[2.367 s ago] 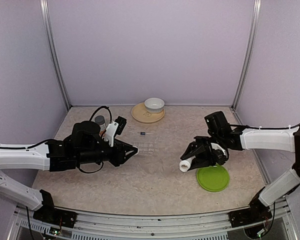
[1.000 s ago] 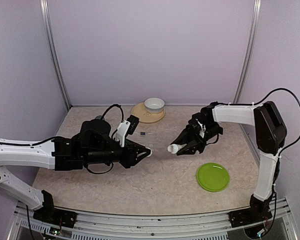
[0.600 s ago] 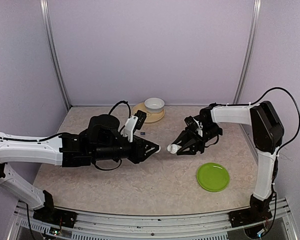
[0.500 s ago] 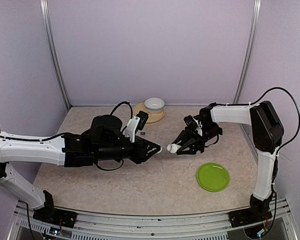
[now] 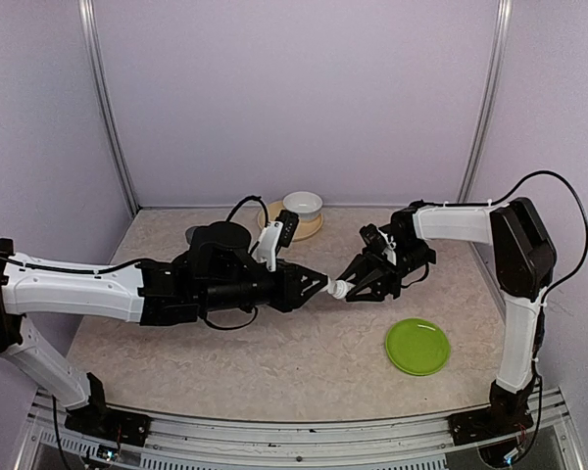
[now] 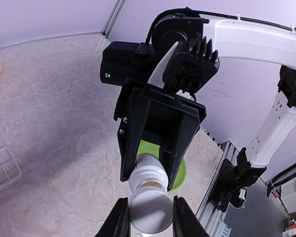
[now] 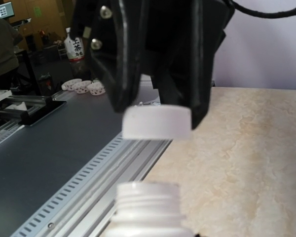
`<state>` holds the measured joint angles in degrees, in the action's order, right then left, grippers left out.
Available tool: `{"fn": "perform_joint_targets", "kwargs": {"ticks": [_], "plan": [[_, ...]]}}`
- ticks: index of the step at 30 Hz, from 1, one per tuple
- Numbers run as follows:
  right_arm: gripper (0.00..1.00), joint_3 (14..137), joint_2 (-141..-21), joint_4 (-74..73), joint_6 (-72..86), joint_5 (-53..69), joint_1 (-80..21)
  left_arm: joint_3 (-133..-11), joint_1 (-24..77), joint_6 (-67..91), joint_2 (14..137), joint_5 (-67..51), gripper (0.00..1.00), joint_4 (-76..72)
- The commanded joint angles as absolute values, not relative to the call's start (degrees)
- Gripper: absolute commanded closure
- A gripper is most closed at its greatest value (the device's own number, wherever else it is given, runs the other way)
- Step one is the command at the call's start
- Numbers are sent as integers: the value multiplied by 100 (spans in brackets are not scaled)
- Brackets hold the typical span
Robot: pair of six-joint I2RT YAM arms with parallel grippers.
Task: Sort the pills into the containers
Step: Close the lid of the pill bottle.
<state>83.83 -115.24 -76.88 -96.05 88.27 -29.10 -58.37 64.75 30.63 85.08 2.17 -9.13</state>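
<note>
A pale marbled bench (image 5: 274,377) fills the overhead view. The left arm (image 5: 78,294) reaches in from 9 o'clock and the right arm (image 5: 461,223) bends in from 3 o'clock. Their tips meet above the middle of the bench.

A round green plate (image 5: 417,346) lies flat at 4 o'clock, well apart from both arms. At 12 o'clock a white bowl (image 5: 302,205) sits on a tan plate (image 5: 314,227), partly hidden behind the left wrist.

A clear pill box (image 6: 1,163) with small compartments lies flat on the bench at the 9 o'clock edge of the left wrist view. The pills are too small to make out.

The right fingers (image 5: 361,284) are clamped around a white pill bottle (image 6: 148,173), its mouth pointing toward the left arm. The left fingers (image 5: 318,285) are nearly closed, pinching the bottle's white screw cap (image 7: 157,122). In the right wrist view the cap is just off the bare threaded neck, with a small gap between them.
</note>
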Motion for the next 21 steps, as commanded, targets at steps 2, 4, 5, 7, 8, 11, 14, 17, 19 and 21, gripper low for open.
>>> {"fn": "perform_joint_targets", "kwargs": {"ticks": [2, 4, 5, 7, 8, 11, 14, 17, 19, 21], "plan": [[100, 8446, -11483, -7897, -9579, 10222, -2850, -6022, 6561, 3166, 8703, 364, 73, -1271], [100, 8438, -11485, -7893, -9580, 10221, -2848, -6024, 6564, 3180, 8750, 384, 73, -1299], [100, 8438, -11486, -7893, -9584, 10222, -2840, -6026, 6571, 3198, 8768, 386, 73, -1323], [100, 8442, -11471, -7891, -9583, 10222, -2840, -6020, 6582, 3217, 8803, 392, 73, -1375], [100, 8446, -11467, -7895, -9582, 10222, -2840, -6025, 6583, 3230, 8818, 402, 73, -1398], [100, 8442, -11437, -7893, -9580, 10221, -2839, -6038, 6598, 3236, 8865, 469, 73, -1434], [100, 8443, -11426, -7895, -9573, 10222, -2832, -6029, 6596, 3261, 8901, 500, 73, -1499], [100, 8441, -11428, -7898, -9555, 10222, -2809, -6030, 6608, 3292, 8936, 474, 73, -1550], [100, 8438, -11413, -7893, -9542, 10222, -2796, -6004, 6622, 3316, 8947, 482, 73, -1595], [100, 8455, -11410, -7893, -9515, 10221, -2782, -5974, 6639, 3338, 8947, 456, 73, -1681]]}}
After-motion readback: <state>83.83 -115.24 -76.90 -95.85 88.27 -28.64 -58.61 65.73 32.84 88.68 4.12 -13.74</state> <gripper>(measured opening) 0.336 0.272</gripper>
